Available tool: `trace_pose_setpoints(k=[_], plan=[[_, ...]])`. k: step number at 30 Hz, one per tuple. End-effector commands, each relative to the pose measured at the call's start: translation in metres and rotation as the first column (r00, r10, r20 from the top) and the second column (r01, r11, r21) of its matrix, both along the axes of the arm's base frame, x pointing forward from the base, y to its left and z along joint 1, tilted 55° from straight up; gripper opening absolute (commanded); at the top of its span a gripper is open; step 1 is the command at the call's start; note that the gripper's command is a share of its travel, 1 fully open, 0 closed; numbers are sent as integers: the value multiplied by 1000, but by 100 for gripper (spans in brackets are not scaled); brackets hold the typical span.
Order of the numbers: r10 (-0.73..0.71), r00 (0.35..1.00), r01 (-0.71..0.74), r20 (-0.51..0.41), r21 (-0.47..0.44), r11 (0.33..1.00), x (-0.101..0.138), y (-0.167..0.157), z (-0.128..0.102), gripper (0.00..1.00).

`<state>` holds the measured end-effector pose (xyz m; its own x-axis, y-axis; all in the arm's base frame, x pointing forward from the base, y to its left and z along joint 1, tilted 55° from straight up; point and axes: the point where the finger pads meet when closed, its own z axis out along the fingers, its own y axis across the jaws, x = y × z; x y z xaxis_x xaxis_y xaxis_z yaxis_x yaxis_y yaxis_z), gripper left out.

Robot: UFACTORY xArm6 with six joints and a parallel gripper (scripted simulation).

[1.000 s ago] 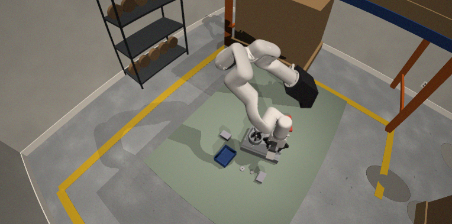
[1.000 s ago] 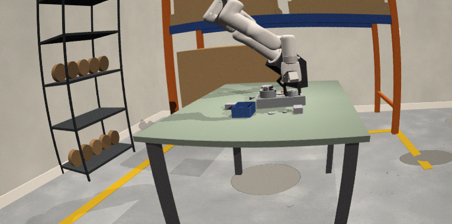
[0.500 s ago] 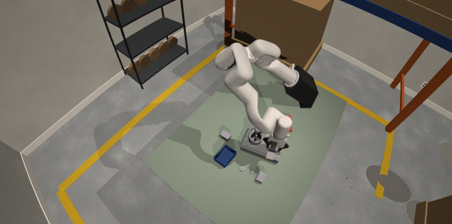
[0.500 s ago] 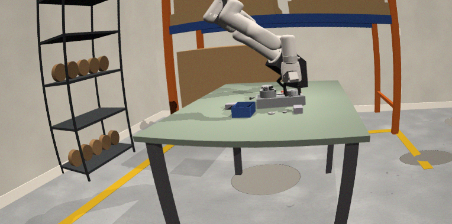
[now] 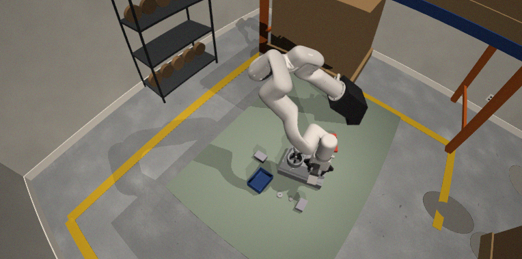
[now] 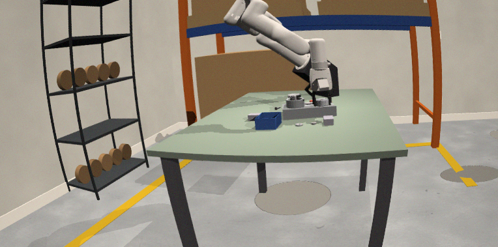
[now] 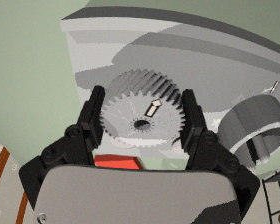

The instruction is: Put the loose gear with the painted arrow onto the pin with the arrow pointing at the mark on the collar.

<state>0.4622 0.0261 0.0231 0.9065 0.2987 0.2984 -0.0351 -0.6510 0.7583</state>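
Observation:
In the wrist view my gripper (image 7: 143,99) is shut on the grey toothed gear (image 7: 143,115), one finger on each side of its rim. A pale painted arrow (image 7: 151,107) on the gear's face points up and right from its centre hole. The gear lies over the grey timing case (image 7: 164,50). A raised grey ring part (image 7: 253,124) stands at the right on the case. In the top and exterior views the gripper (image 5: 317,169) (image 6: 319,100) is down at the right end of the case (image 5: 300,169) (image 6: 308,109). The pin and the collar mark are hidden.
A blue tray (image 5: 259,180) (image 6: 268,120) stands left of the case. Small grey blocks (image 5: 260,156) (image 5: 301,204) and small round parts (image 5: 279,194) lie on the green table around the case. A red object sits behind the arm's wrist.

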Motion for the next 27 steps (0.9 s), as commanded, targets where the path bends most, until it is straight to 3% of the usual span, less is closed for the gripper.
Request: trace_pose_setpoints(k=[1,27], plan=[[1,1000,-1,1,0,1000,0,0,1,0],[1,1000,-1,1,0,1000,-2,5,4,0]])
